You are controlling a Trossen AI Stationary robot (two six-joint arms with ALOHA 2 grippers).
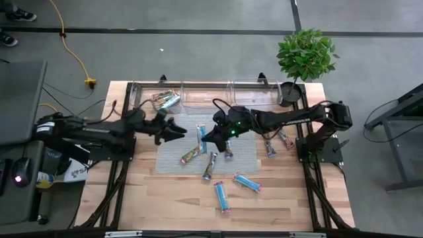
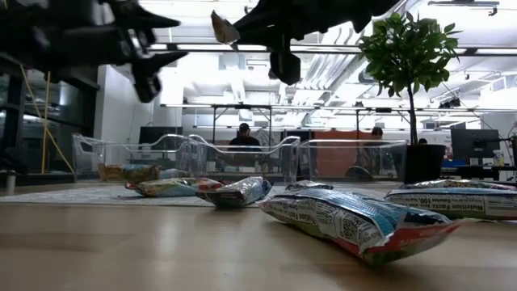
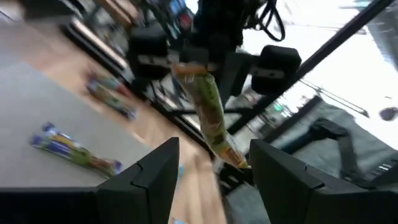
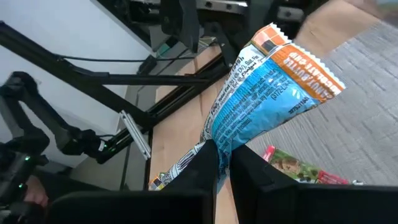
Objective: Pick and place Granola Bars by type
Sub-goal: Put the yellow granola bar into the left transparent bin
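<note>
1. My right gripper (image 4: 221, 165): fingers pinched shut on the middle of a light blue bar (image 4: 264, 93), lifted above the grey mat (image 1: 168, 158); the wrapper's orange end reads "PEANUT BUTTER" in part, the rest of the print too small to read.
2. High view: the same right gripper (image 1: 203, 137) sits over the mat's middle; the held bar (image 1: 201, 137) shows at full length, light blue, across the fingertips.
3. My left gripper (image 1: 177, 130): fingers spread apart and empty, raised above the mat's left edge, facing the right gripper; its wrist view shows the held bar (image 3: 211, 118) hanging edge-on, greenish and blurred, no writing legible.
4. Loose bars: several lie on the mat and bare wooden table (image 1: 165, 198); two light blue ones (image 1: 246, 182) rest near the front edge; the low view shows the nearest blue wrapper (image 2: 355, 222) with "100" and dense nutrition print, largely unreadable.
5. Clear bins (image 1: 205, 92) along the far edge: the leftmost holds a few bars (image 1: 165, 100), kinds hard to tell; the low view shows them through clear walls.
6. Potted plant (image 1: 304, 56) at the far right corner; people in the room beyond appear in the low view, and a person's feet at the high view's top-left corner.
</note>
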